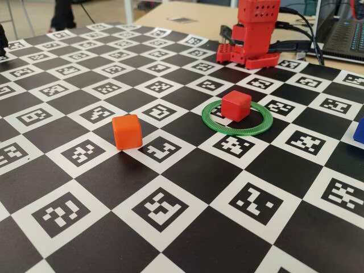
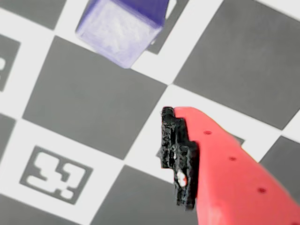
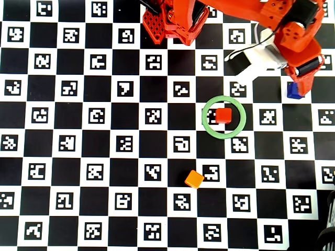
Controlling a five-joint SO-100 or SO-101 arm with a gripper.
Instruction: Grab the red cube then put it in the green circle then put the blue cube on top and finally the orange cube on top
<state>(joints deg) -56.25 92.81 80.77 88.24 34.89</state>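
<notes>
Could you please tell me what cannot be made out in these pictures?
- Blue cube: cut by the fixed view's right edge; half covered by the arm overhead.
- Pincer: the wrist view shows one finger only, so open or shut is unclear; overhead, the arm hides it.
- Blue cube in the wrist view: blurred, top cut off.

Blue cube (image 2: 121, 29): top of wrist view, blurred, resting on the checkered worktop (image 2: 89, 103).
Fingers (image 2: 220, 164): one red finger visible, black pad, lower right, apart from cube.

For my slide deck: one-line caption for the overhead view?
Red cube sits inside the green circle; arm reaches toward the blue cube; orange cube waits.
</notes>
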